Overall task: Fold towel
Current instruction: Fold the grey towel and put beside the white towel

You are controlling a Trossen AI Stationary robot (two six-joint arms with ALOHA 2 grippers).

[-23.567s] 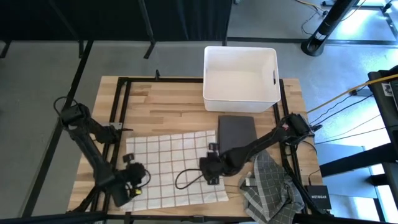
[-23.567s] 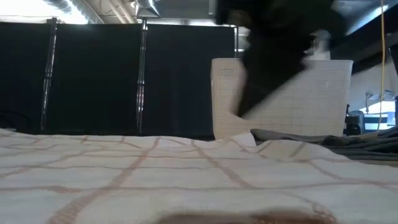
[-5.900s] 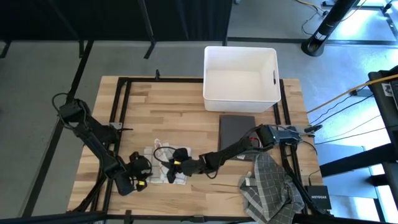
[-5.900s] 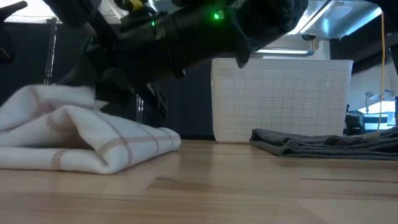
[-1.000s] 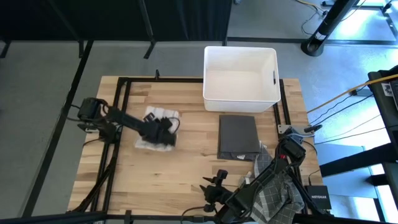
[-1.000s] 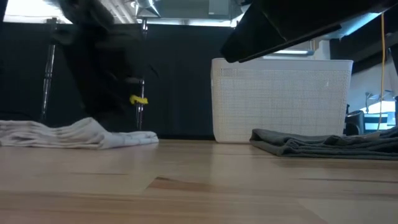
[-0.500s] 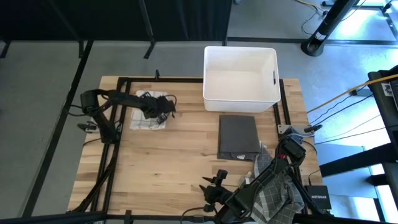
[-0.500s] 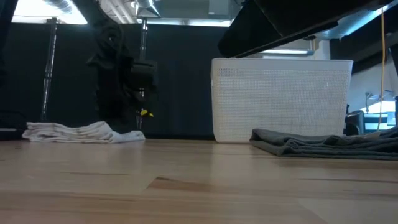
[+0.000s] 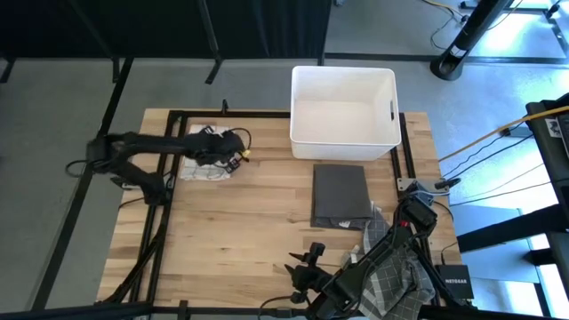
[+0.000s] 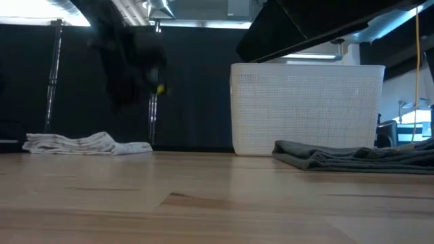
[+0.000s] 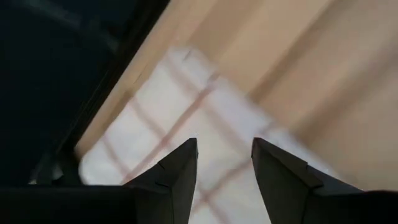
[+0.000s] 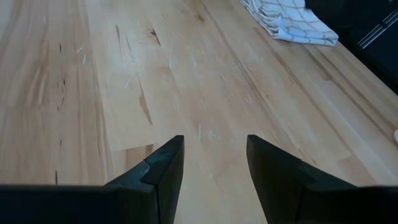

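Folded towel (image 9: pixel 197 166): upper left of tabletop (image 9: pixel 258 222). Left gripper (image 9: pixel 233 147) above it, jaws released. Right gripper (image 9: pixel 302 271): bottom centre, jaws released.

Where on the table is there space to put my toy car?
The big bare wood between the folded white towel, the grey cloth and the near edge is free. It is crowded on the right, with the white bin, grey cloth and checked towels.

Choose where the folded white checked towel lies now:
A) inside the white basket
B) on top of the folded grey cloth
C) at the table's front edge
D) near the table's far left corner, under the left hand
D: in the high view the white checked towel lies at the far left, beneath the left hand.
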